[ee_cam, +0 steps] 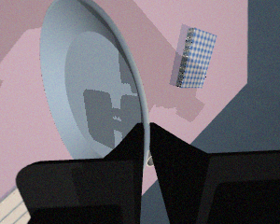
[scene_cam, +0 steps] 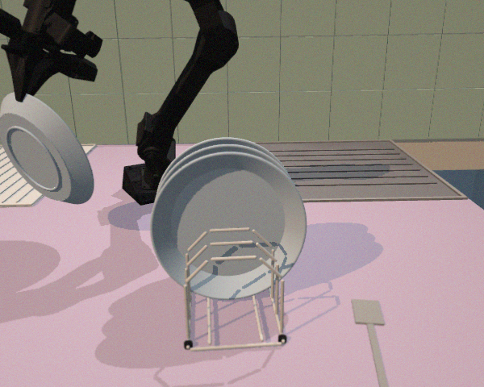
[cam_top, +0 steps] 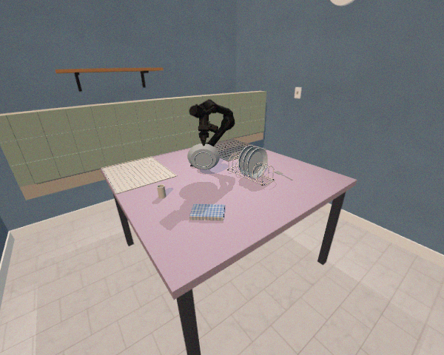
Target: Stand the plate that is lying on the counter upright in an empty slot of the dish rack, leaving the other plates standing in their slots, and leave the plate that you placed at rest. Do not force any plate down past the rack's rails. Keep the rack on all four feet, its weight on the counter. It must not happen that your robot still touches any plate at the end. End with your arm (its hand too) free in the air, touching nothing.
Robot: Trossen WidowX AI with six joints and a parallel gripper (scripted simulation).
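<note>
Plate [cam_top: 203, 159] [scene_cam: 34, 160] [ee_cam: 100, 65]: in the air, well apart from the rack, on the rack's left in the exterior view. Hangs on edge, tilted; underside with its raised ring faces the top and exterior views, hollow face shows in the wrist view.

Pincer [cam_top: 203, 143] [scene_cam: 20, 98] [ee_cam: 145, 128]: pinches the plate by its upper rim, one dark finger to each face. Arm [cam_top: 228, 118] [scene_cam: 192, 62] arches above the surface [cam_top: 271, 210] [scene_cam: 421, 258] [ee_cam: 23, 154]; its base stands behind the rack in the exterior view.

Dish rack [scene_cam: 234, 346]: upright on the pink surface. Three other plates [cam_top: 257, 160] [scene_cam: 230, 200] stand on edge in it, one behind another. Wire hoops nearest the exterior view have no plate between them. Two dark front feet visible there, apparently on the surface; rear feet hidden in that view.

Spatula [cam_top: 278, 173] [scene_cam: 367, 311]: flat beside the rack. Dark slatted mat [cam_top: 234, 146] [scene_cam: 359, 146]: behind the rack. Pale ribbed mat [cam_top: 138, 174] [scene_cam: 4, 183] [ee_cam: 9, 207]: across the surface from the rack. Small cup [cam_top: 160, 191]: upright near the pale mat. Blue checked block [cam_top: 206, 211] [ee_cam: 197, 58]: flat, farther out than the cup. Wooden shelf [cam_top: 109, 70]: on the wall above the green tiles [cam_top: 100, 133] [scene_cam: 309, 62].
</note>
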